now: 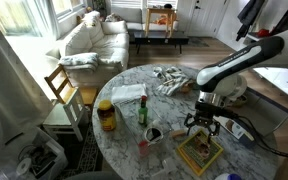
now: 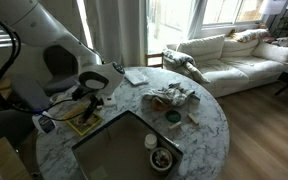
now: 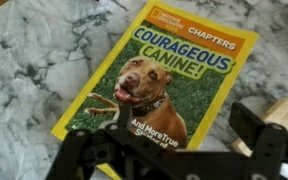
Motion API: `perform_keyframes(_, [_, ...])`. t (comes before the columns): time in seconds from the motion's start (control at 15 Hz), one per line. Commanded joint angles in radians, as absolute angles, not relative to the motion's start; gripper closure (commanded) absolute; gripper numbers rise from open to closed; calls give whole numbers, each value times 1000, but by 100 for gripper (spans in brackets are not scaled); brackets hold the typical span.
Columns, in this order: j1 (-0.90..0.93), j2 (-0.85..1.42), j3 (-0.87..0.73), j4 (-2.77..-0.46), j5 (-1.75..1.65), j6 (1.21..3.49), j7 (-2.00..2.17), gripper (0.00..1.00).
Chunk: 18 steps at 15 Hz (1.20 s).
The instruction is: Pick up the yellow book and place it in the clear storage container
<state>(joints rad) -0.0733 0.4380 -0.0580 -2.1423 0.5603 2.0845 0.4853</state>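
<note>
The yellow book (image 3: pixel 159 70) lies flat on the marble table, yellow-bordered with a dog on a green cover. It also shows in both exterior views (image 1: pixel 199 152) (image 2: pixel 84 120), near the table's edge. My gripper (image 3: pixel 169 150) hangs just above its lower part, open, with nothing between its fingers. In both exterior views the gripper (image 1: pixel 202 120) (image 2: pixel 90 100) points down over the book. The clear storage container (image 2: pixel 154 127) stands on the table beside the book, with a small cup inside it.
A light wooden block (image 3: pixel 284 112) lies close to the book's right side. A yellow-lidded jar (image 1: pixel 106 115), a green bottle (image 1: pixel 142 110), white papers (image 1: pixel 129 93) and a crumpled cloth (image 1: pixel 169 80) stand further across the table.
</note>
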Motion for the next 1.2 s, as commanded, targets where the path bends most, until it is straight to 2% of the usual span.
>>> perform_keyframes(0.0, [-63,482,-57,-2105,555,2059,477,0])
perform_keyframes(0.27, [-53,501,-57,-2087,550,2052,490,0])
perform_keyframes(0.4, [-52,506,-58,-2083,548,2049,492,6])
perform_keyframes(0.47, [-50,509,-59,-2080,547,2049,495,13])
perform_keyframes(0.6, [-49,513,-60,-2075,546,2050,499,41])
perform_keyframes(0.93, [-48,515,-66,-2072,543,2055,514,80])
perform_keyframes(1.0, [-47,513,-67,-2071,545,2055,518,47])
perform_keyframes(1.07, [-50,510,-64,-2069,551,2045,518,40])
perform_keyframes(1.13, [-53,507,-60,-2067,556,2035,513,40])
